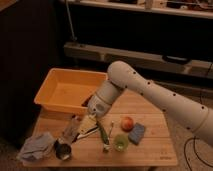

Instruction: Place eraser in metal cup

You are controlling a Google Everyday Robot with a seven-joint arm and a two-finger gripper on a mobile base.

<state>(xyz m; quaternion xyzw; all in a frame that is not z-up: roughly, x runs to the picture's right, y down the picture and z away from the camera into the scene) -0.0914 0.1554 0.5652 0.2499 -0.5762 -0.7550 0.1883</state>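
My gripper (pixel 75 128) hangs over the front left of the wooden table (pixel 150 150), at the end of the white arm (pixel 150 95). It is shut on a grey block, the eraser (pixel 69 129), which sticks out down and to the left. The metal cup (pixel 62 149) stands on the table just below and left of the eraser, a short gap apart. The cup's mouth is dark and I cannot see inside it.
An orange bin (pixel 52 82) sits at the table's back left. A grey cloth (pixel 36 146) lies left of the cup. A green stick-like item (pixel 103 135), a small green cup (pixel 120 143), a red fruit (pixel 127 123) and a blue sponge (pixel 136 133) lie to the right.
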